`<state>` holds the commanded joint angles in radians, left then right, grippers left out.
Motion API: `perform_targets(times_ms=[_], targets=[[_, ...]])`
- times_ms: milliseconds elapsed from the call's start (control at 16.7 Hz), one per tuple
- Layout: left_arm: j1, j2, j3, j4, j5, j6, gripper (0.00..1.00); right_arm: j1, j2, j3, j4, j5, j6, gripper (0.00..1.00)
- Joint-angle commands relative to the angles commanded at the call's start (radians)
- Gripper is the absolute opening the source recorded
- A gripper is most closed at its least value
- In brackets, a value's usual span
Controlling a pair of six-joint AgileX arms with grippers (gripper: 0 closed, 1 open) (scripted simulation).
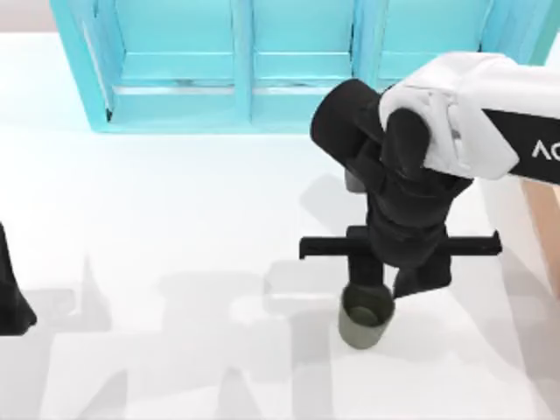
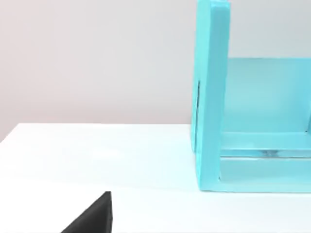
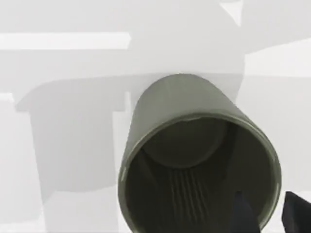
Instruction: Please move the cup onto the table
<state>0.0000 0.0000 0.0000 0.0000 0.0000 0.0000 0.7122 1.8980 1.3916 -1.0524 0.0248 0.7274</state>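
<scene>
The top view looks down on the table (image 1: 175, 219); the left wrist view faces along it; the right wrist view hovers close above.

The cup (image 1: 365, 320) is plain olive-grey outside and darker within, with faint lighter streaks on its inner wall (image 3: 187, 194). The table (image 1: 175, 227) is plain white, crossed by pale grey shadows. The shelf unit (image 1: 262, 61) is light blue. The right gripper (image 1: 385, 284) is black, on a white arm with a black band bearing white lettering.

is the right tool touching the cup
Touching: in the right wrist view, the right tool has its dark fingers straddling the cup rim.
</scene>
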Motion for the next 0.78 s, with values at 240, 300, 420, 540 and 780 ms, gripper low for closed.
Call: perform_targets(times_ms=[240,300,420,540,780], targets=[[0.000,0.000,0.000,0.000,0.000,0.000,1.00,0.000,0.000,0.000,0.000,0.000,0.000,0.75],[0.000,0.000,0.000,0.000,0.000,0.000,1.00,0.000,0.000,0.000,0.000,0.000,0.000,0.83],[0.000,0.000,0.000,0.000,0.000,0.000,1.00,0.000,0.000,0.000,0.000,0.000,0.000,0.98],[0.000,0.000,0.000,0.000,0.000,0.000,1.00,0.000,0.000,0.000,0.000,0.000,0.000,1.00],[0.000,0.000,0.000,0.000,0.000,0.000,1.00,0.000,0.000,0.000,0.000,0.000,0.000,1.00]])
